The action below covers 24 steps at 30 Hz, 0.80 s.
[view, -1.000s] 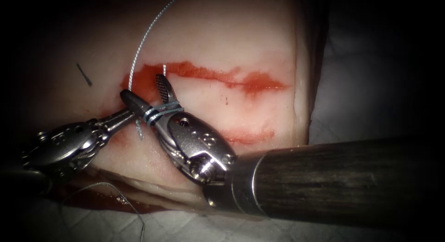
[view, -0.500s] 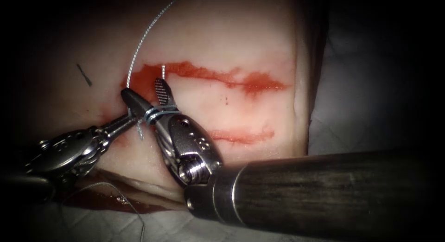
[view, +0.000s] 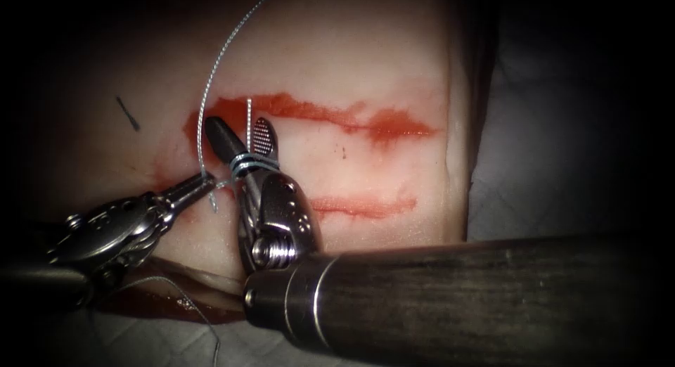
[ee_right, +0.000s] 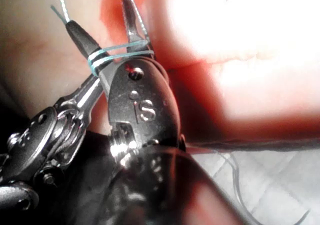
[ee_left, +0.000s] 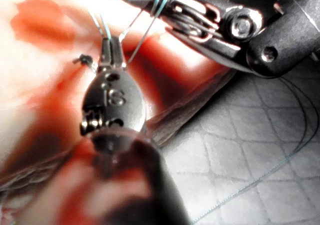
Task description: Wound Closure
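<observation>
The tissue (view: 351,50) bears a long red cut (view: 316,114). At the cut's left end my right tool (view: 239,128) stands open, with nothing gripped between its jaws. Thread loops (view: 251,163) are wound around both of them, as the right wrist view (ee_right: 117,52) also shows. A short thread end (view: 249,112) rises from the cut between the jaws. Just below and to the left, my left tool (view: 206,179) is shut on the thread (view: 211,79), which arcs up and away over the tissue. The left wrist view shows the left tool (ee_left: 111,52) pinching that strand.
A second red streak (view: 358,207) lies below the cut. A short dark mark (view: 128,112) sits on the tissue at the far left. Slack thread (view: 204,321) trails over the grey cloth (view: 548,163) beneath the tissue's front edge. The right shaft (view: 492,297) crosses the foreground.
The right tool's shaft slid left and its wrist turned, swinging the looped open jaws up and right around the short thread end. The left tool kept its grip and drew slightly apart.
</observation>
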### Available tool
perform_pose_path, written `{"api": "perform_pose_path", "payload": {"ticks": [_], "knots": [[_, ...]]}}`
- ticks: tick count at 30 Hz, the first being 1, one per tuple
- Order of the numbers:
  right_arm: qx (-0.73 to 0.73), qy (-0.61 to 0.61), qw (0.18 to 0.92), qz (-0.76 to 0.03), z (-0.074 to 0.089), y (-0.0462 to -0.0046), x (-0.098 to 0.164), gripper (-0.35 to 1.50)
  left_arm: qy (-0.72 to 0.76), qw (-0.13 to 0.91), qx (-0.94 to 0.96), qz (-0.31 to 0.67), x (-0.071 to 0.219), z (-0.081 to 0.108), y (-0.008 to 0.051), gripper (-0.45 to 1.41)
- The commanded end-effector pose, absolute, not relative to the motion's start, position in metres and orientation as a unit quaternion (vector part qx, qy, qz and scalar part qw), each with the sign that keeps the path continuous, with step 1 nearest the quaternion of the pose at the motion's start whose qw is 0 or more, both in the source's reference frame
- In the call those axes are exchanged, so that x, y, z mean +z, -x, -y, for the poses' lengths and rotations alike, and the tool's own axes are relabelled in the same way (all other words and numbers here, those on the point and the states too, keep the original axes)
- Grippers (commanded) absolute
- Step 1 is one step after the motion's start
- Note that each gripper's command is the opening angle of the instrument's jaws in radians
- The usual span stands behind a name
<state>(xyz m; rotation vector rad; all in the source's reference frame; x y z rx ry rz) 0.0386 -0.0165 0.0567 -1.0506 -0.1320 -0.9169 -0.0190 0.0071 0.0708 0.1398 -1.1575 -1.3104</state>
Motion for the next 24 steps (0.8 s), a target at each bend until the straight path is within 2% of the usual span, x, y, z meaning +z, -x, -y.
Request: {"api": "perform_pose_path", "payload": {"ticks": [1, 6, 9, 24], "knots": [[-0.423, 0.482, 0.765, 0.058, 0.0164, -0.0395, 0.057, 0.56, -0.061, 0.639, -0.574, 0.508, 0.0713, -0.0069, 0.0196, -0.45], [-0.446, 0.433, 0.781, 0.054, 0.0165, -0.0395, 0.0581, 0.54, -0.057, 0.638, -0.577, 0.506, 0.0712, -0.0069, 0.02, -0.45], [-0.45, 0.425, 0.784, 0.051, 0.016, -0.0393, 0.0587, 0.59, -0.054, 0.637, -0.58, 0.505, 0.0711, -0.0069, 0.0205, -0.45], [-0.517, 0.399, 0.757, 0.029, 0.0146, -0.039, 0.061, 0.59, -0.051, 0.636, -0.582, 0.504, 0.0715, -0.007, 0.021, -0.45]]}}
